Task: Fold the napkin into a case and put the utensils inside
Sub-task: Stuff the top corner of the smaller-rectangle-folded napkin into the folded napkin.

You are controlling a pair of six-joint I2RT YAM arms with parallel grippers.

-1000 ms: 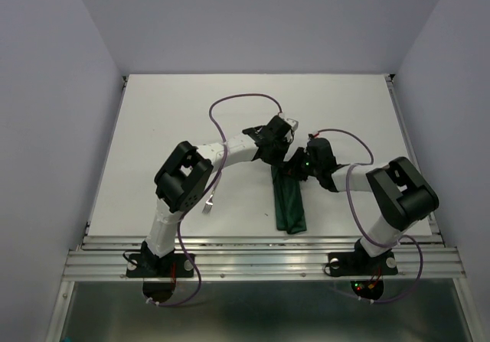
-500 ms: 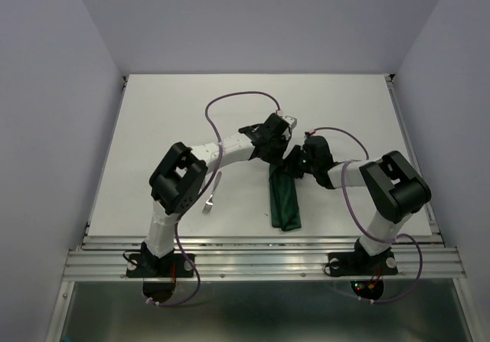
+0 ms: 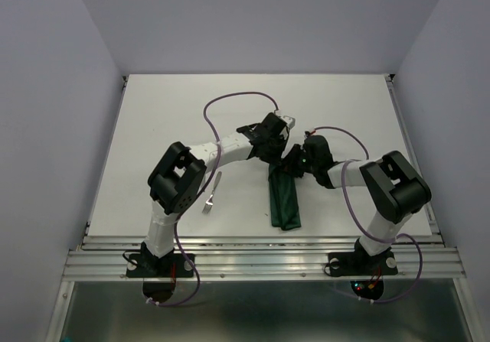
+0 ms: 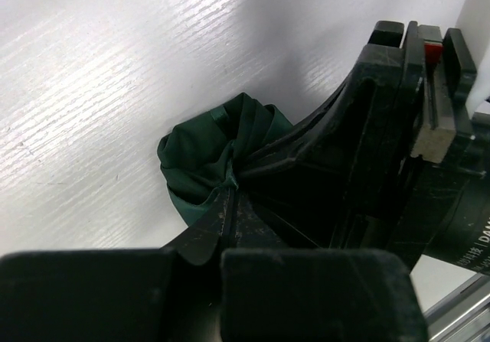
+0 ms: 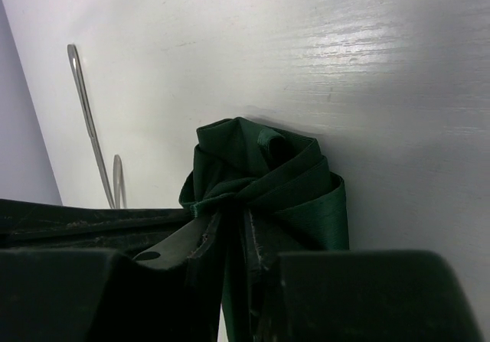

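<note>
The dark green napkin point(image 3: 283, 200) lies as a narrow folded strip running toward the near edge. Its far end is bunched and lifted between both grippers. My left gripper point(image 3: 272, 154) is shut on that bunched end from the left; in the left wrist view its fingertips point(image 4: 230, 204) pinch the cloth point(image 4: 199, 151). My right gripper point(image 3: 292, 164) is shut on the same end from the right, pinching gathered folds point(image 5: 260, 166) at its tips point(image 5: 233, 227). The fork point(image 3: 212, 193) lies on the table left of the napkin. A slim silver handle point(image 5: 84, 112) shows in the right wrist view. The knife is hidden.
The white table point(image 3: 168, 120) has raised aluminium rails along its near edge point(image 3: 260, 242). Purple cables point(image 3: 237, 97) loop above both arms. The left arm's elbow point(image 3: 178, 177) stands close beside the fork. Grey walls enclose the table on three sides.
Both grippers have moved slightly left while holding the napkin's far end. The folded strip has shifted a little left with them. The fork has not moved.
</note>
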